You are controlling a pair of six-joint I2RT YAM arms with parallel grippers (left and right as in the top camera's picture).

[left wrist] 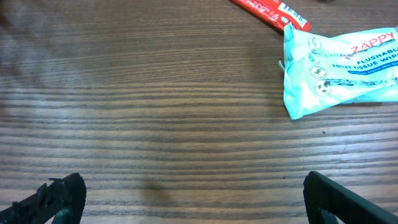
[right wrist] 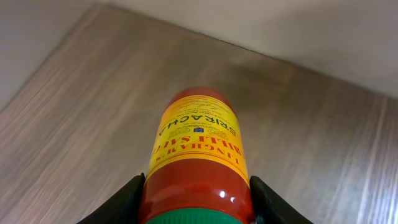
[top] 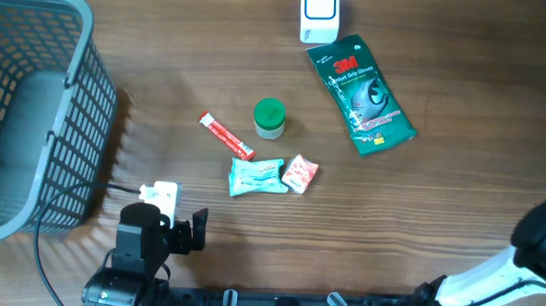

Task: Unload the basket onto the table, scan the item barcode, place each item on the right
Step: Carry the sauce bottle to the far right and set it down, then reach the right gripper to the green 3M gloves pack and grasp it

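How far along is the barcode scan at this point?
Done: the right claw is shut on a sriracha bottle. In hand: that bottle, which the overhead view does not show near the white scanner yet. Left: the scan itself. The left claw hangs open and empty over the table, near the wipes pack.

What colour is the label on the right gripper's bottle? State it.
Yellow label, red lettering, on the red bottle; right wrist view.

Basket (top: 88,117) 1; scanner (top: 318,12) 1; jar (top: 269,118) 1; sriracha bottle (right wrist: 198,143) 1; packets (top: 363,94) (top: 256,176) (top: 299,173) (top: 226,136) 4.
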